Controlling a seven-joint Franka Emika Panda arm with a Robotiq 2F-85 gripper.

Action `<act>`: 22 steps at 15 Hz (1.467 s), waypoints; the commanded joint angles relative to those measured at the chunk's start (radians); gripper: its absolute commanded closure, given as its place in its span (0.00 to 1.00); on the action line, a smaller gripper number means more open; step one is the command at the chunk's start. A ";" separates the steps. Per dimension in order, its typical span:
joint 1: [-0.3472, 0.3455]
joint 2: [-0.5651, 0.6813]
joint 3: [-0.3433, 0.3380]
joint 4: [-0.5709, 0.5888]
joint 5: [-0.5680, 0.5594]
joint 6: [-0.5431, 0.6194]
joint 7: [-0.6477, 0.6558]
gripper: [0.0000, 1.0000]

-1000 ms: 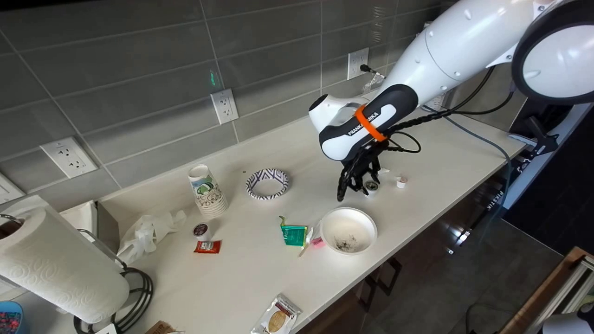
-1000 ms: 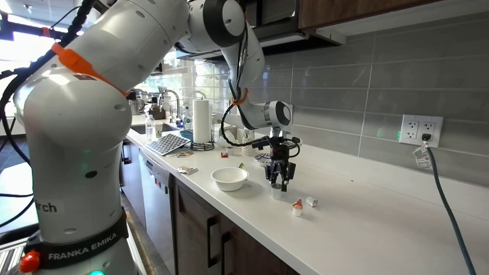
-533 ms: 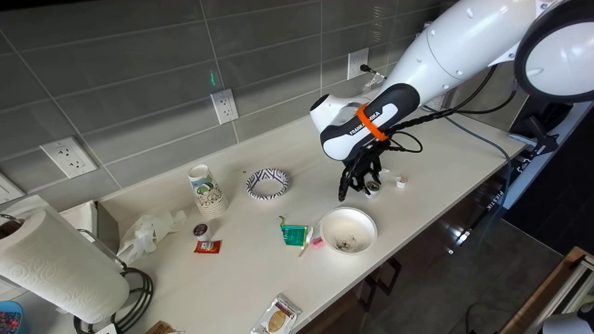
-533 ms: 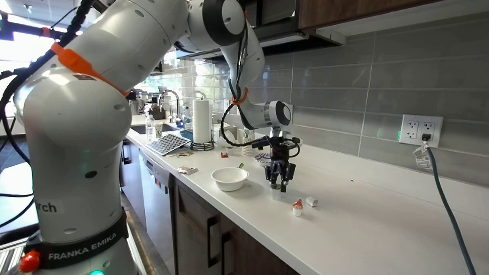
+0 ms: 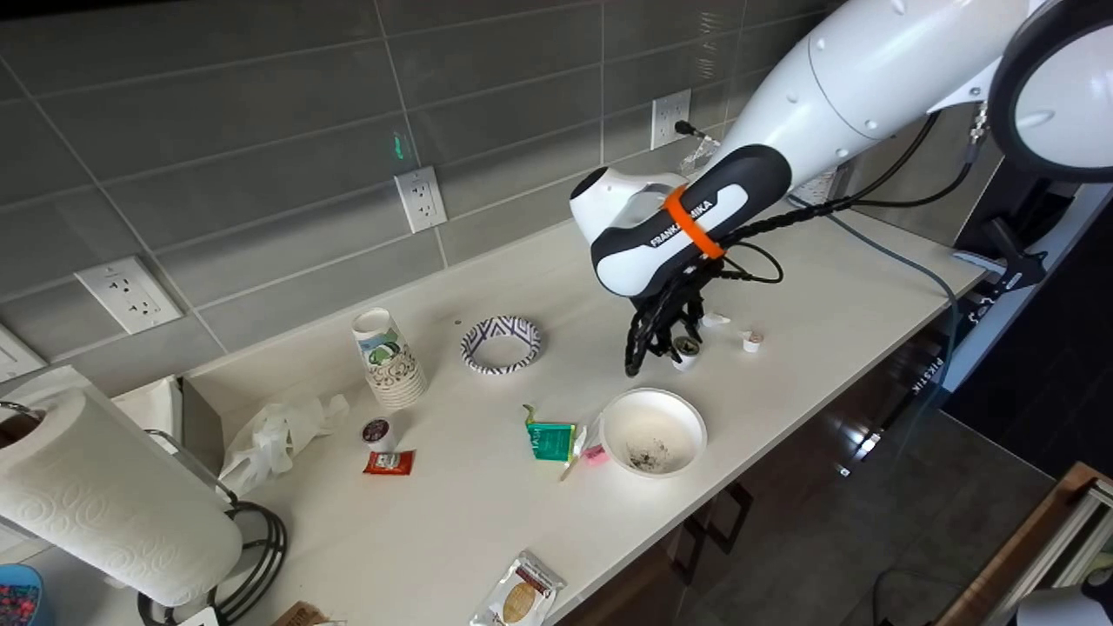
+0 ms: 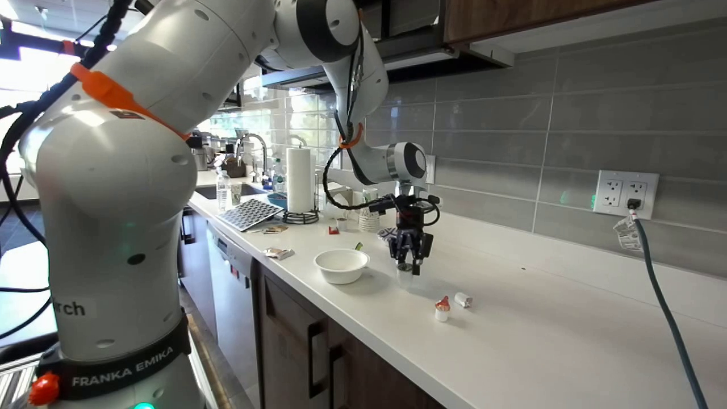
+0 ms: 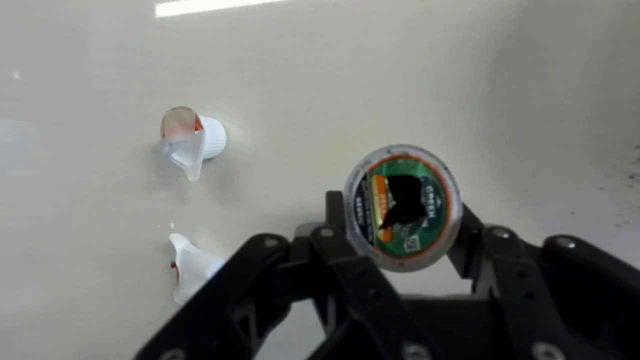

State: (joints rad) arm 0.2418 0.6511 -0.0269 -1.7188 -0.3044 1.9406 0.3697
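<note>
Keurig pod (image 7: 424,217): is hanging, in an exterior view, at one o'clock from the white bowl (image 5: 639,422).
Gripper (image 6: 408,268): is rising, pinching the pod.
Lift: is clearing the counter (image 6: 539,318); the grip seemingly is holding.

Cup (image 7: 191,267) partly behind end effector (image 7: 400,216), blue bowl (image 5: 19,572) cut off

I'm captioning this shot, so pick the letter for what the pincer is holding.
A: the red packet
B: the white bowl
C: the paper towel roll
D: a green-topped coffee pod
D: in the wrist view the pincer is closed on the green-topped coffee pod from both sides.
</note>
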 commanded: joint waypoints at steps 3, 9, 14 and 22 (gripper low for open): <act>0.065 -0.158 0.025 -0.146 -0.051 0.103 0.080 0.76; 0.111 -0.326 0.046 -0.322 -0.106 0.351 0.222 0.76; 0.093 -0.457 0.074 -0.542 -0.121 0.674 0.269 0.76; 0.098 -0.494 0.056 -0.671 -0.130 0.914 0.248 0.51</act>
State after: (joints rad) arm 0.3401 0.1570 0.0290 -2.3898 -0.4343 2.8547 0.6177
